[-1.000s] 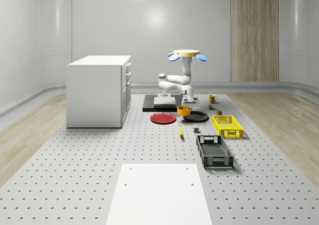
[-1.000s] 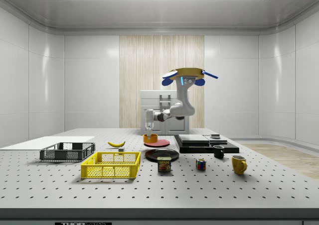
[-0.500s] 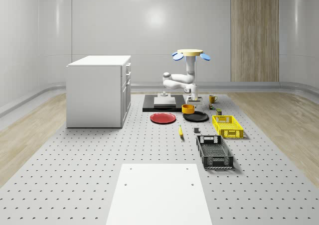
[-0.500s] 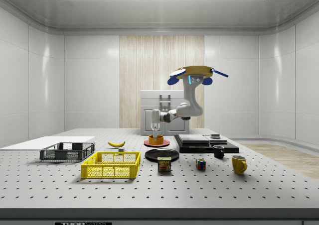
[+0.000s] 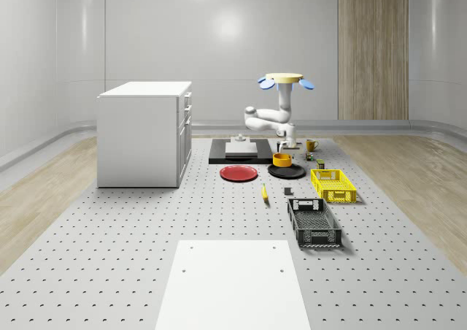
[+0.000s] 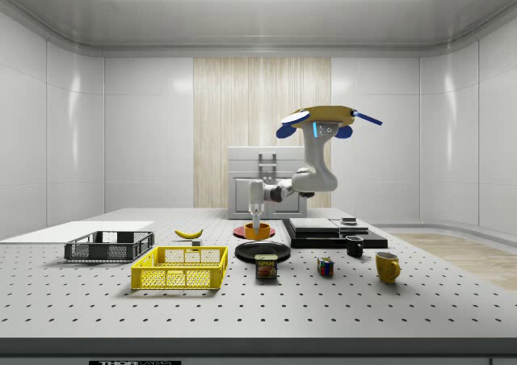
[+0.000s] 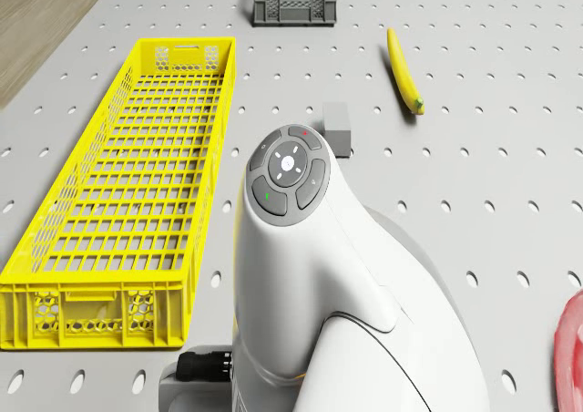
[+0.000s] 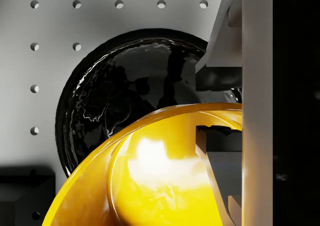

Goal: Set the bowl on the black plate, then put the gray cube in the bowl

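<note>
Step one underway: gripper (image 5: pixel 284 78) hovers, fingers (image 8: pixel 220 151) clamped on bowl (image 5: pixel 282 158) rim over black plate (image 8: pixel 125 86); next, lower and release.

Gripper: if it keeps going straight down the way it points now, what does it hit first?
Most likely the black plate. The gripper points down, shut on the rim of the orange bowl, and the wrist view shows the plate right beneath. The bowl's base would probably touch first; the gap is unclear.
</note>
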Robot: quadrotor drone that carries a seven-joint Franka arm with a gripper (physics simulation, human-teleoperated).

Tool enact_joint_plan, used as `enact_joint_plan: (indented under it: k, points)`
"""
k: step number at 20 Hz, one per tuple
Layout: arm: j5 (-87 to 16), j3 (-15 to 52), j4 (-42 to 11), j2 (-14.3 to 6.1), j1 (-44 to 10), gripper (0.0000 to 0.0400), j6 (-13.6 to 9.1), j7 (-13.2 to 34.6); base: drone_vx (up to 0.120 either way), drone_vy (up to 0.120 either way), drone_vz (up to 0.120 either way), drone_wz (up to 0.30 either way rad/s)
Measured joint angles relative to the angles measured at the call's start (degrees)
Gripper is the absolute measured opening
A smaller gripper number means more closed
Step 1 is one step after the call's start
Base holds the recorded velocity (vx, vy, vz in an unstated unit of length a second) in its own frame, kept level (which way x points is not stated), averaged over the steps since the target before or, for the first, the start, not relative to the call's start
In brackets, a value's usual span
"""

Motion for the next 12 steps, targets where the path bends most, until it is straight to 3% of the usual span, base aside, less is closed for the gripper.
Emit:
enact_joint_plan:
  k: [3,12]
  points:
    - [0.02,0.00,0.00,-0.06,-0.01,0.0100,0.05,0.01,0.000,0.093,-0.053,0.000]
    - [-4.75,-5.17,1.34,-0.07,-0.95,0.0100,2.14,0.10,0.000,0.000,0.000,0.000]
